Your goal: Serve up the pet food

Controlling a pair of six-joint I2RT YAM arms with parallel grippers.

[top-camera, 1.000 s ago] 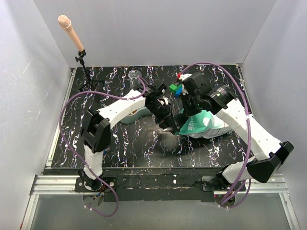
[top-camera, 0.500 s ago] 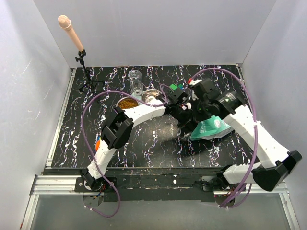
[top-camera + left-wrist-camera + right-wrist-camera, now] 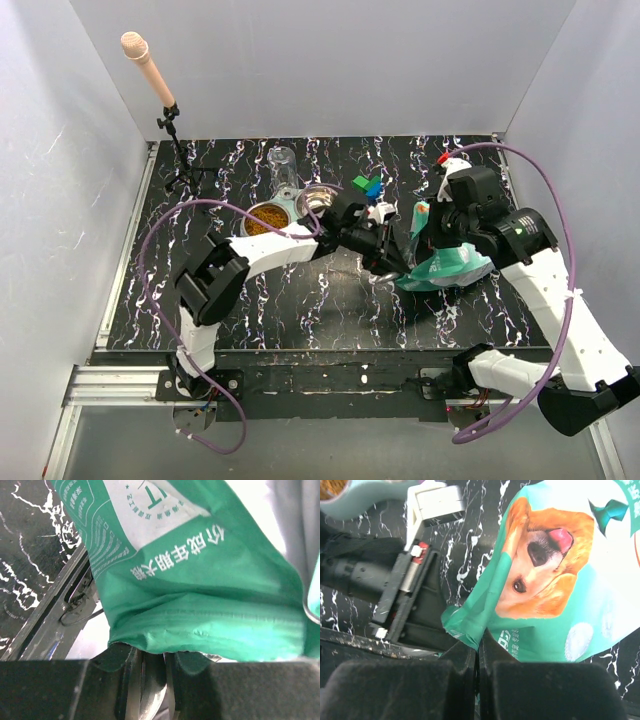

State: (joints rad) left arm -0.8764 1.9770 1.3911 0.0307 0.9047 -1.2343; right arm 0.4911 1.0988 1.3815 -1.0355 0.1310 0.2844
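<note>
The biggest thing on the dark marbled table (image 3: 300, 300) is the teal bag (image 3: 450, 268), in its right part. It is soft film that folds and sags easily, so a flat corner is the best place to hold it. The right gripper (image 3: 477, 647) is pinched closed on just such a corner. The double bowl (image 3: 291, 210) stands well apart, to the left. The left gripper (image 3: 152, 662) is clamped on a thin metal strip, which I judge to be the handle of the metal scoop (image 3: 150, 695) (its cup is hidden by the bag). The pet food (image 3: 265, 218) fills one bowl; more is probably inside the bag. The pellets are light, dry and loose, and they roll and spill, so they can be carried only in the scoop, kept level.
</note>
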